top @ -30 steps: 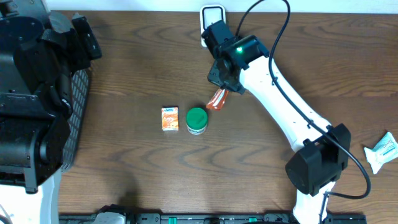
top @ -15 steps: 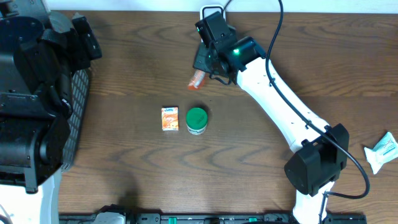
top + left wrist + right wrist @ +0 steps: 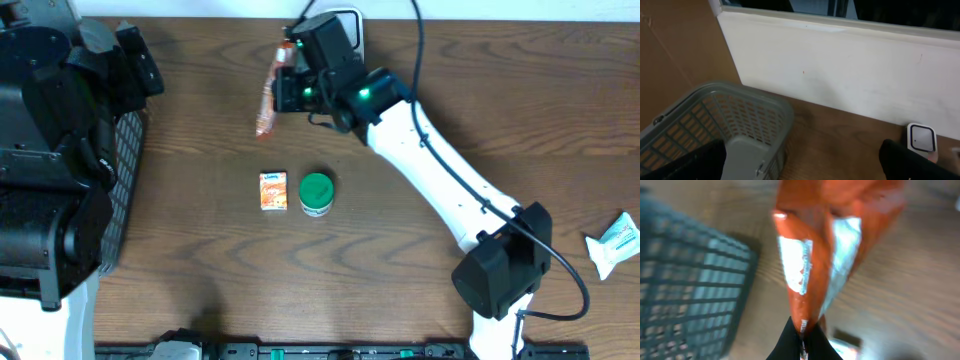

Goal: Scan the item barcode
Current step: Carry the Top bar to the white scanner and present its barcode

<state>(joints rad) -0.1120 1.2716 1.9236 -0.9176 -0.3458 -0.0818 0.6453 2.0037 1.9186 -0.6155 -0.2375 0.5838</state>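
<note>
My right pincer (image 3: 287, 88) is clamped shut on the orange packet (image 3: 266, 98), holding it up near the table's (image 3: 200, 290) far edge beside the white scanner (image 3: 352, 16), while my left pincer (image 3: 800, 167) stands wide open over the grey basket (image 3: 740, 115).

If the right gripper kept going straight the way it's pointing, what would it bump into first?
The right gripper, shut on the orange packet, points left and downward. Pushing the packet ahead, it would probably meet the wooden table first, just short of the grey basket; depth is unclear.
</note>
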